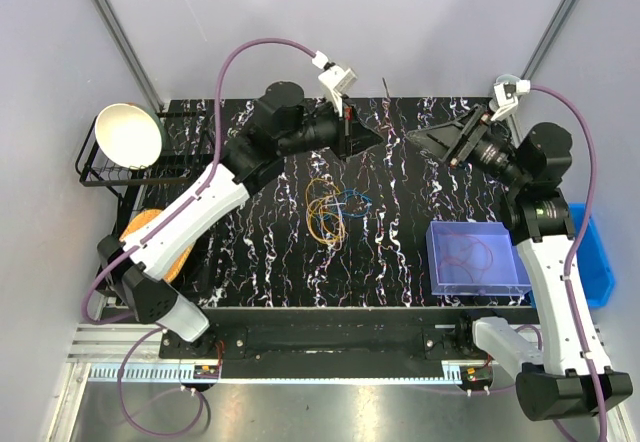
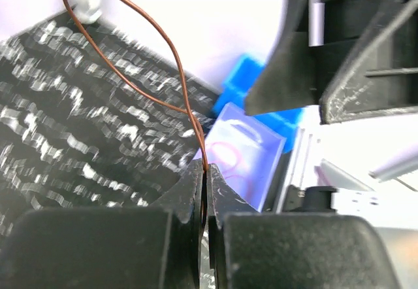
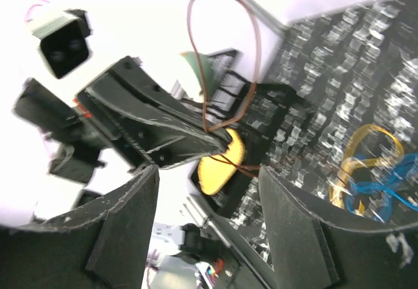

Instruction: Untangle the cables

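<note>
So the black marbled table (image 1: 400,177) is taking up most of the top view, and I'm using the clear box (image 1: 436,262) as my reference point. It's sitting at the table's near right corner.

The left arm (image 1: 200,202) is reaching diagonally from well left of the box to a spot above the far side of the table, up and left of the box. The right arm (image 1: 555,262) is rising just right of the box and bending back over it. The two grippers are facing each other tip to tip up there, with a small gap showing between them.

A blue bin (image 1: 602,272) is sitting right of the box, partly behind the right arm. Way off to the left, a black wire rack (image 1: 100,177) is holding a white bowl (image 1: 130,134), and a round orange-yellow disc (image 1: 138,229) is peeking out from under the left arm.

The cables (image 1: 328,214) are lying loose on the table left of the box, mostly orange-yellow loops with a blue one mixed in. A pinkish wire (image 1: 475,257) is lying inside the box.

The left gripper (image 1: 374,134) has its jaws clenched on a thin brown wire (image 2: 185,106), which is looping up above the pinch. The right gripper (image 1: 412,136) has its jaws spread wide, gripping nothing.
</note>
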